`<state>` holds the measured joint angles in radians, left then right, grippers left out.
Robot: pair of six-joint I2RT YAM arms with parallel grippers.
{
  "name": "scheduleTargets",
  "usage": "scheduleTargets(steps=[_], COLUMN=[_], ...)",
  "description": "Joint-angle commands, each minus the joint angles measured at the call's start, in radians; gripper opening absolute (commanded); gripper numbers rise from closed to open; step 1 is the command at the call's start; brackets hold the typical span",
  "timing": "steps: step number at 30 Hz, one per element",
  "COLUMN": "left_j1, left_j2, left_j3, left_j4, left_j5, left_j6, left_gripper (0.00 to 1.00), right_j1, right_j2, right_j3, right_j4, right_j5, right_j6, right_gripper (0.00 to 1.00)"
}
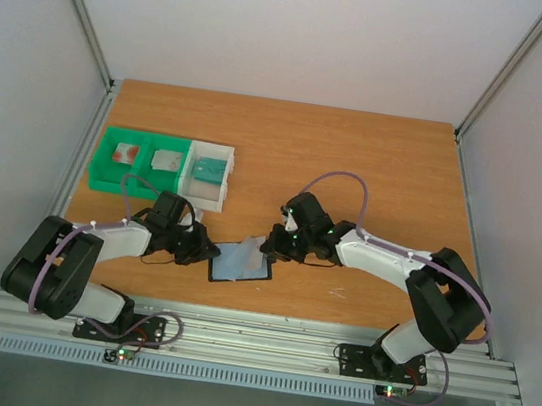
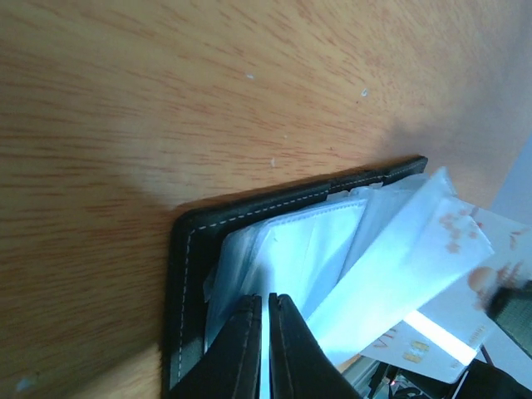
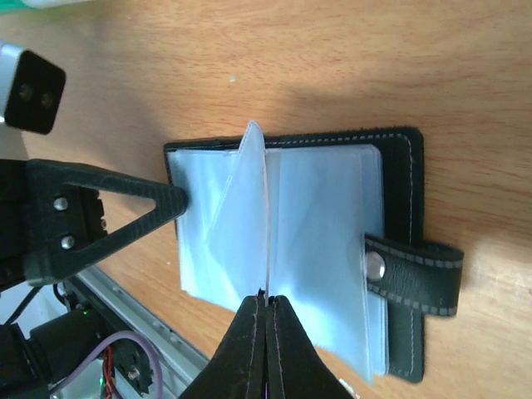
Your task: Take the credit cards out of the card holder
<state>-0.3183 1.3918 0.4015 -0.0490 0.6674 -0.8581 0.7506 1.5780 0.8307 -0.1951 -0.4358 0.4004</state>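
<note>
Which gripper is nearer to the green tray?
Left. The left gripper lies on the near side of the green tray, slightly right; the right gripper is farther right, across the card holder.

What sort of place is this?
Probably a robotics lab test cell: two robot arms bolted to an aluminium rail, a wooden table boxed in by blank white panels, and green and white sorting trays.

Looks to me like robotics lab test cell. Wooden tabletop (image 1: 357,165) boxed in by plain white panels (image 1: 276,22) and aluminium frame posts (image 1: 82,5). Arm bases (image 1: 123,324) bolted onto slotted rail (image 1: 252,340); loose cables (image 1: 340,177); printed sorting trays (image 1: 104,171).
</note>
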Motion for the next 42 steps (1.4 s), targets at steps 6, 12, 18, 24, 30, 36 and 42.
scheduleTargets(steps=[6,12,18,24,30,36,42], left_j1=[0.0,0.001,0.001,-0.002,-0.005,-0.01,-0.01], left_j2=[-0.152,-0.322,-0.41,-0.443,-0.437,-0.425,-0.4], left_j3=[0.083,0.149,0.137,0.091,0.044,0.018,0.036], left_j4=[-0.139,-0.23,-0.119,0.128,0.357,0.491,0.547], left_j5=[-0.007,0.001,0.077,0.163,0.206,0.23,0.286], left_j6=[0.003,-0.024,-0.115,-0.265,-0.4,-0.463,-0.471], left_gripper=[0.22,0.44,0.5,0.5,0.35,0.01,0.0], right_j1=[-0.005,-0.005,-0.005,-0.004,-0.004,-0.003,-0.007], right_j2=[-0.128,-0.191,-0.249,-0.285,-0.285,-0.282,-0.307], right_j3=[0.048,0.032,-0.004,-0.034,-0.05,-0.06,-0.012], right_j4=[-0.098,0.011,0.188,0.348,0.41,0.434,0.274], right_j5=[0.059,-0.008,-0.076,-0.127,-0.158,-0.183,-0.197], right_j6=[0.014,0.089,0.186,0.243,0.274,0.279,0.155], right_gripper=[0.01,0.01,0.01,0.01,0.01,0.01,0.19])
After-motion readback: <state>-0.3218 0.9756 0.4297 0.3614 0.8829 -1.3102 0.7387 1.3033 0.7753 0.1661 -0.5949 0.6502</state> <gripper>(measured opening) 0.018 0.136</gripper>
